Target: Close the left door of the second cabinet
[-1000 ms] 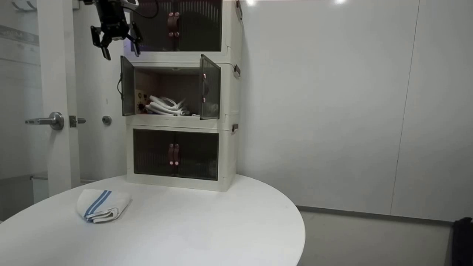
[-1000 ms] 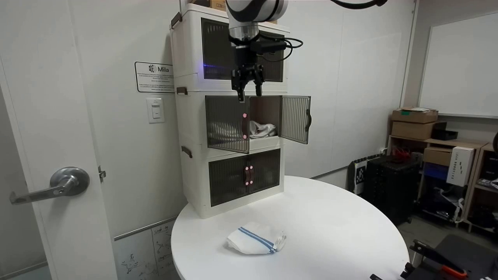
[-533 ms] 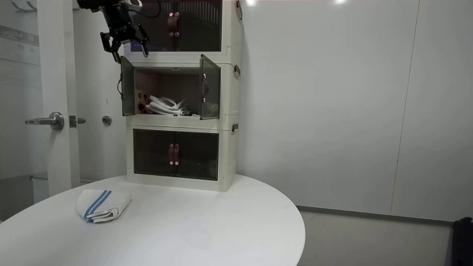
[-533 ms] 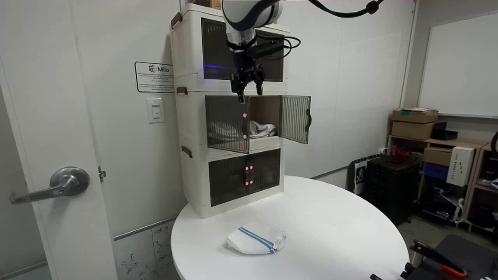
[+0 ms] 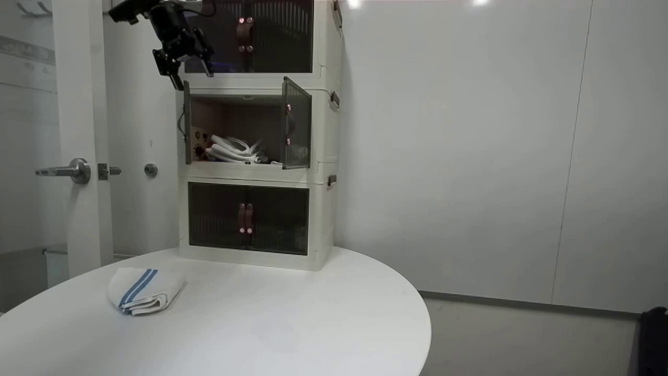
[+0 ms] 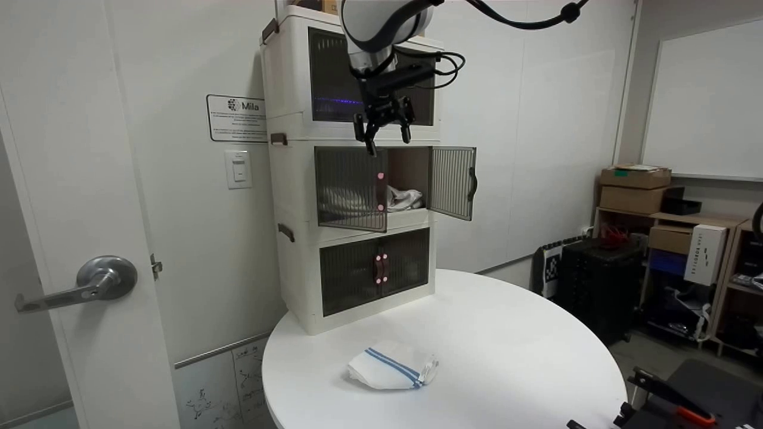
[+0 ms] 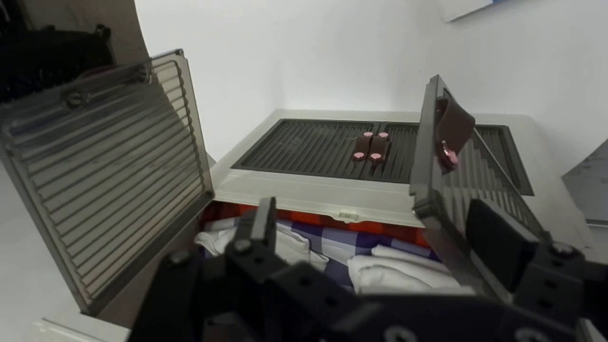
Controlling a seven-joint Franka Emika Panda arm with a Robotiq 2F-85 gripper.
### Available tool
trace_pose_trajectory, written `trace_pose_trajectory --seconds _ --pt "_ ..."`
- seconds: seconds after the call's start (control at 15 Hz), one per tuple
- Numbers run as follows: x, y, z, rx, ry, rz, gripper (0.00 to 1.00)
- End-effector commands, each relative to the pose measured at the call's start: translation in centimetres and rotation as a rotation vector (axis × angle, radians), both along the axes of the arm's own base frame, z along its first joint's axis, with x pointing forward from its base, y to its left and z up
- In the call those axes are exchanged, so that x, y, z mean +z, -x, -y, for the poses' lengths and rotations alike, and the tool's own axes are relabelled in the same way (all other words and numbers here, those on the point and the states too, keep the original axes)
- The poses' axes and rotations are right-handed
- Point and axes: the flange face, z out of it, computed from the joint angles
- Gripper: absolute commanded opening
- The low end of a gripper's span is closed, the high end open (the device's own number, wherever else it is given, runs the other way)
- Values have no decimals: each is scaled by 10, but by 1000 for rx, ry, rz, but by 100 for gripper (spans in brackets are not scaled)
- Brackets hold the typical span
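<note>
The second cabinet [image 5: 240, 169] is the cream-white middle unit, with white cloth-like items inside. Its left door [image 5: 188, 122] stands ajar, almost edge-on there; it also shows with its brown strap handle in an exterior view [image 6: 351, 187]. In the wrist view the left door [image 7: 424, 156] is on the right. My gripper [image 5: 193, 79] is open and empty, tilted, at the left door's top edge; it also shows in an exterior view [image 6: 388, 146]. In the wrist view one of its fingers [image 7: 496, 242] lies against or close beside the door's outer face. I cannot tell if they touch.
The matching right door [image 6: 453, 182] stands open, swung outward. Closed cabinets sit above [image 5: 282, 36] and below [image 5: 276, 219]. A folded white towel with blue stripes [image 5: 146, 290] lies on the round white table [image 5: 292, 324]. A room door with a lever handle [image 6: 107, 280] stands nearby.
My gripper has moved toward the cabinet's middle and tilted more. The left door has swung a little inward within the last half second. The right door has not moved.
</note>
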Motion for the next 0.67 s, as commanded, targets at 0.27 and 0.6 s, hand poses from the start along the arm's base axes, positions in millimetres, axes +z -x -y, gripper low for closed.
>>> trace_pose_trajectory --seconds 0.27,0.6 --pt "17 7 5 -401 -72 49 100" --pt "17 12 -3 -558 -135 40 100"
